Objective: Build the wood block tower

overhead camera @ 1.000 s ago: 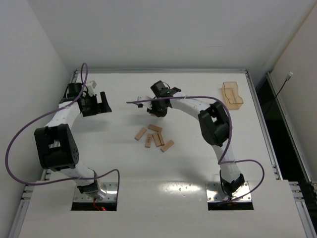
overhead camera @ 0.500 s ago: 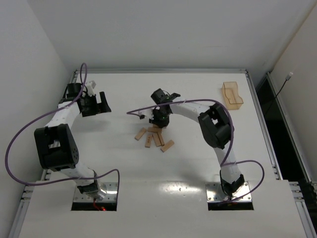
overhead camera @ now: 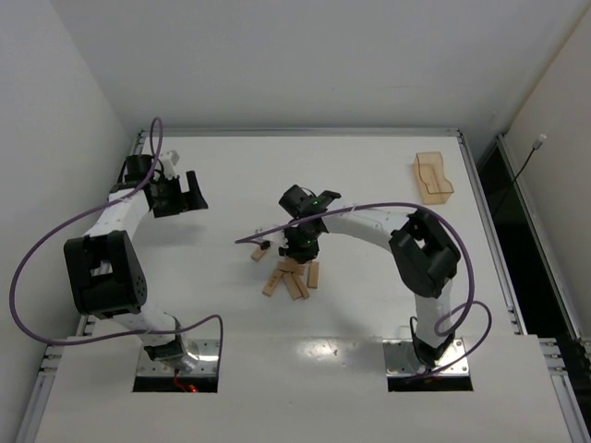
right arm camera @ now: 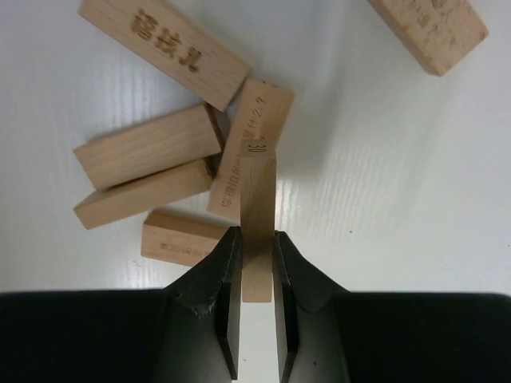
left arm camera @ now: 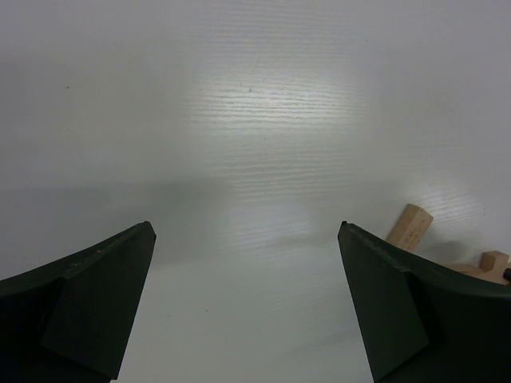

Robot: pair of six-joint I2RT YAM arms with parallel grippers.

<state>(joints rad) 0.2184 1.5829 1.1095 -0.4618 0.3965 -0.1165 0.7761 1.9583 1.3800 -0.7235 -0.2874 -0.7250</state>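
Note:
Several loose wood blocks (overhead camera: 292,277) lie flat in a cluster at the table's middle. They show close up in the right wrist view (right arm camera: 148,146), with one apart at the top right (right arm camera: 427,24). My right gripper (overhead camera: 300,244) (right arm camera: 257,239) is shut on one wood block (right arm camera: 258,187), held on edge right over the cluster, its far end over a flat block (right arm camera: 243,128). No stacked tower shows. My left gripper (overhead camera: 181,194) (left arm camera: 245,231) is open and empty at the far left, with two blocks (left arm camera: 409,227) showing past its right finger.
A translucent orange-tan tray (overhead camera: 432,177) stands at the far right of the table. A purple cable loops from the right arm across the table near the blocks (overhead camera: 263,236). Raised rails run along the table's edges.
My right gripper has moved nearer with its block, from beyond the cluster to right over it. Some loose blocks have shifted nearer. The left arm has not moved.

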